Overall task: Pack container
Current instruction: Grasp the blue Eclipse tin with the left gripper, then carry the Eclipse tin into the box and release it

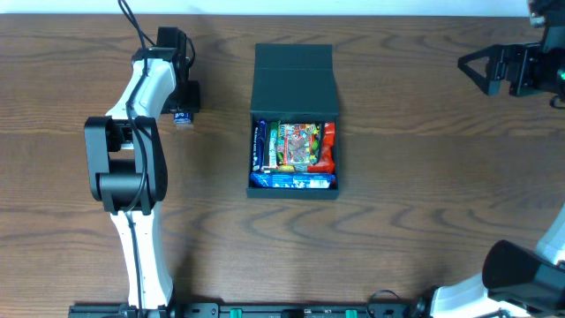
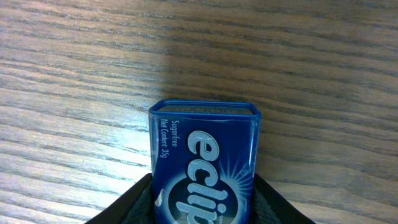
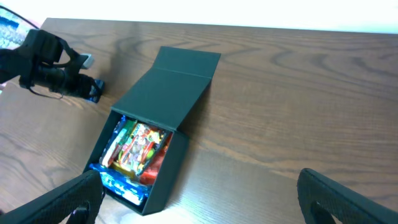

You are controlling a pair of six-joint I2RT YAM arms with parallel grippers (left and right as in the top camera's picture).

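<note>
Overhead, the container (image 1: 293, 84) sat open mid-table, snacks (image 1: 296, 146) inside. My left gripper (image 1: 184, 115) clamped a blue gum pack (image 2: 205, 165) left of it; my right gripper (image 1: 477, 69) stood wide, far right.

Pretty sure this is a robotics lab bench, not somebody's home. Two white-and-black robot arms, the left arm (image 1: 132, 177) and the right arm (image 1: 521, 269), rise from a black rail (image 1: 291, 310) along the near edge of a wood-grain table (image 1: 415, 177), plain white backdrop (image 3: 249, 12) behind it. Everything on top looks staged: a teal container (image 1: 293, 75) of snack packets (image 1: 300, 146) square in the middle, plus an Eclipse tin (image 2: 205, 162) off to one side.
</note>
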